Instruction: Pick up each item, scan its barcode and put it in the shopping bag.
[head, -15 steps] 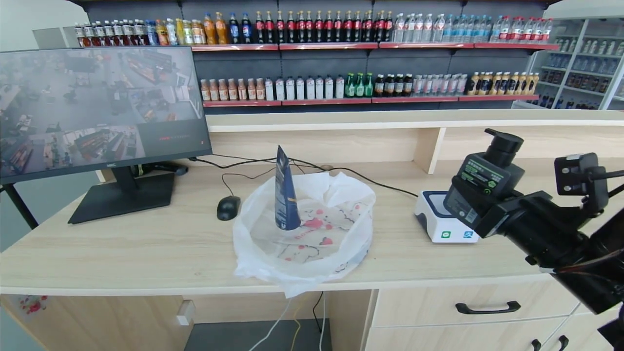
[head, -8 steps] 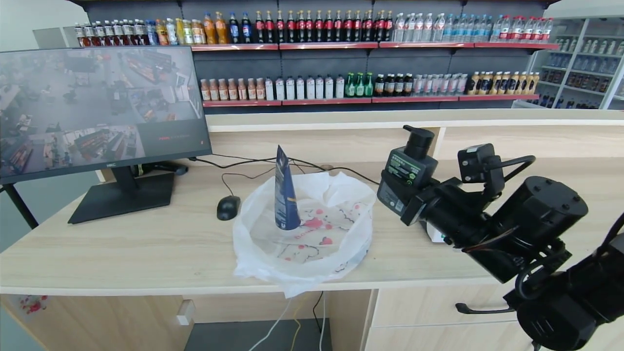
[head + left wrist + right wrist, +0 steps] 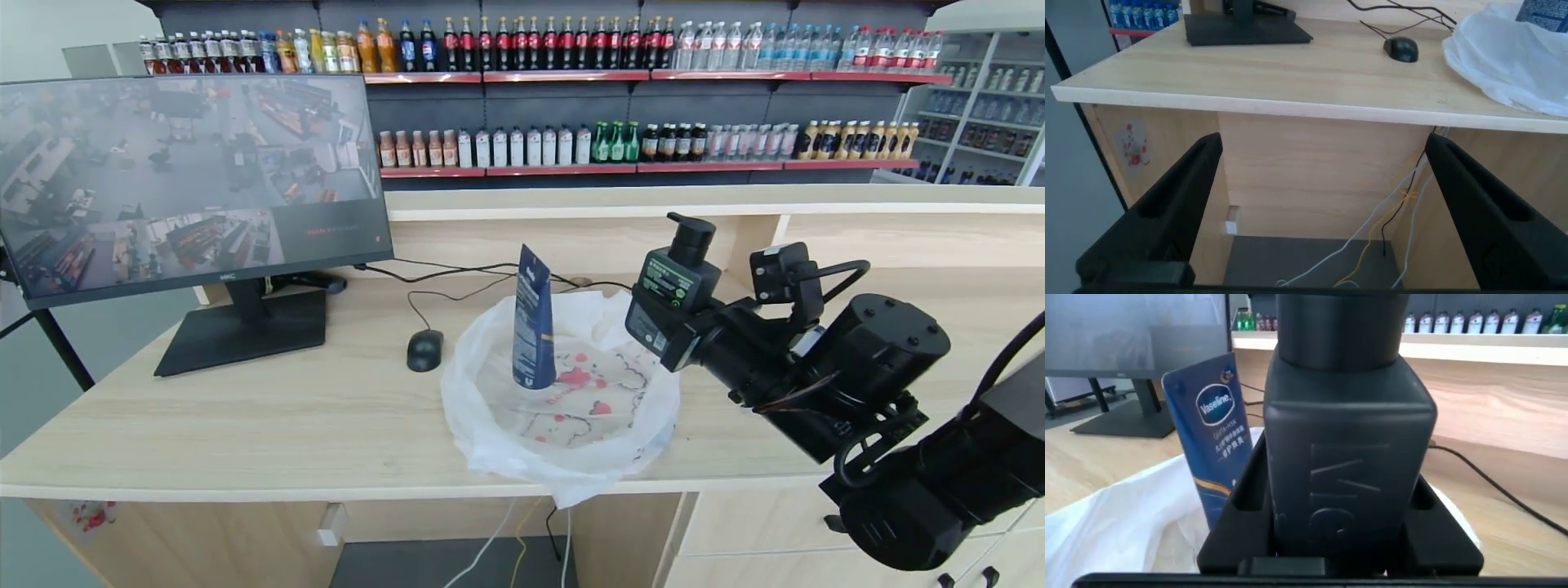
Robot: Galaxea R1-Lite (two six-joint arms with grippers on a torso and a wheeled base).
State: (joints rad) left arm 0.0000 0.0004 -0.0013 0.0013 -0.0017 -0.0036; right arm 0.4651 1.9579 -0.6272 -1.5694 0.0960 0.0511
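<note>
My right gripper [image 3: 682,331] is shut on a black pump bottle [image 3: 673,286], held tilted above the right rim of the white shopping bag [image 3: 563,392]. In the right wrist view the pump bottle [image 3: 1343,449] sits between the jaws, close up. A blue tube [image 3: 532,318] stands upright inside the bag; the right wrist view has the blue tube [image 3: 1212,433] just beside the bottle. My left gripper [image 3: 1319,212] hangs open below the counter's front edge [image 3: 1290,102], with nothing between its fingers.
A monitor [image 3: 188,175] on a black stand fills the counter's left. A black mouse [image 3: 424,349] and cables lie between it and the bag. A raised wooden ledge [image 3: 694,204] runs along the back, with drink shelves behind. Drawers sit under the counter at right.
My right arm carried the pump bottle leftward from over the scanner to the bag's right rim. The head camera has also shifted, sliding the whole scene rightward.
</note>
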